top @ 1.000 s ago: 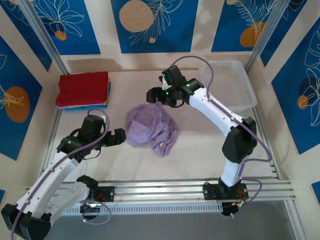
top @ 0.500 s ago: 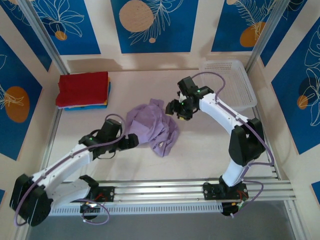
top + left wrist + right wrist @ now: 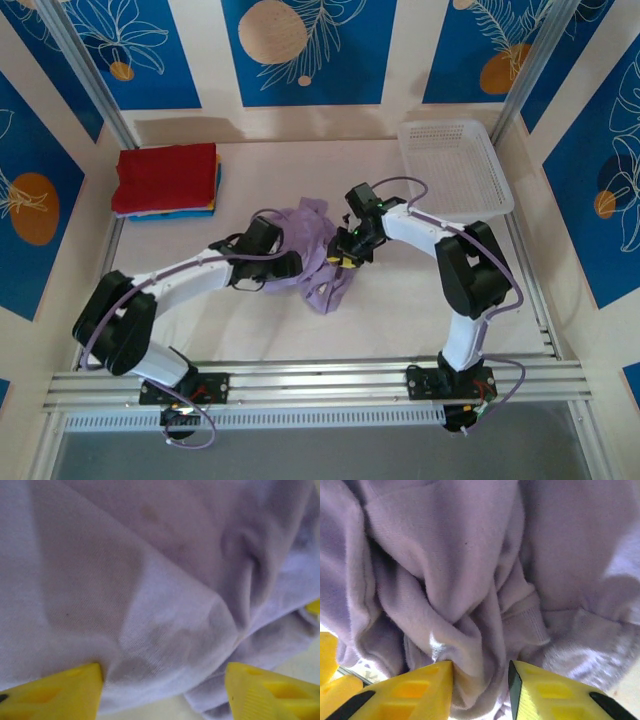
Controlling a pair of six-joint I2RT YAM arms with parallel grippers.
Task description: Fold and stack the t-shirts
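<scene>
The purple t-shirt (image 3: 150, 580) is seen as soft, matt knitted cloth, finely woven and creased; a ribbed band is made out along one hem. The folded shirts (image 3: 165, 178) are likewise matt cloth. The fingers (image 3: 415, 695) are moulded in smooth yellow plastic with a faint sheen. The basket (image 3: 440, 127) is formed of white perforated plastic. The table (image 3: 400, 300) is surfaced pale and matt, and its near edge is lined with grooved bare metal.

Robot lab cell, aluminium rails (image 3: 320, 381), patterned wall panels (image 3: 300, 55)
</scene>
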